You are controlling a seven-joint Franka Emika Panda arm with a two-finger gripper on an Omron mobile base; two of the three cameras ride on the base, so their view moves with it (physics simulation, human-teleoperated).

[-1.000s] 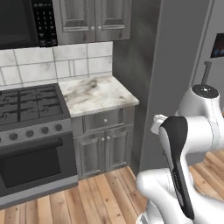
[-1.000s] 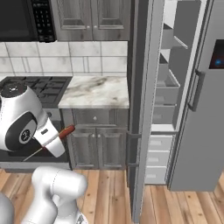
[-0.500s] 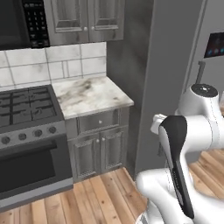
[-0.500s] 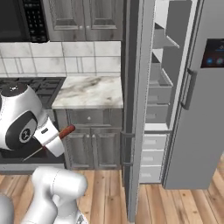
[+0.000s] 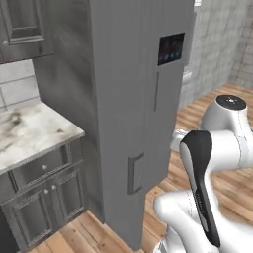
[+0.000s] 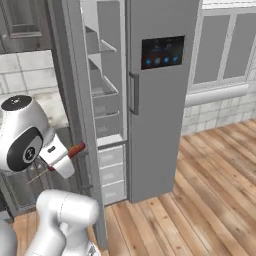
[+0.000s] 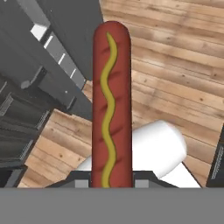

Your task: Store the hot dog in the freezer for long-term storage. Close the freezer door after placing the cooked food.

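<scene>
The jaws (image 7: 112, 183) are clamped on the hot dog (image 7: 111, 105), gripping its near end. In the hand view the sausage projects straight out from between them, reddish-brown with a wavy yellow mustard line along its upper face. In the right base view the hot dog (image 6: 76, 149) shows as a short red tip protruding from the white hand, pointing toward the open fridge.

Just beyond the tip of the sausage stands the freezer door (image 6: 85, 125), swung open and seen nearly edge-on as a tall grey slab. From the left base view its plain outer face (image 5: 116, 113) carries a bar handle (image 5: 132, 173) low on its edge. The sausage is outside the compartment, near the door edge and at about the height of the lowest shelf.

Past the door is the freezer (image 6: 102, 75) itself: a narrow white interior with shelves (image 6: 102, 47) higher than the jaws and drawers (image 6: 111, 170) lower than them. Beside it, farther from the jaws, the wider fridge door (image 6: 160, 95) is shut, with a dark display panel (image 6: 162, 51) and a vertical handle (image 6: 134, 92).

Below the jaws lies wooden floor (image 7: 175, 52). On the side of the jaws away from the fridge, a marble-topped counter (image 5: 29, 133) sits over grey cabinets (image 5: 44, 197).
</scene>
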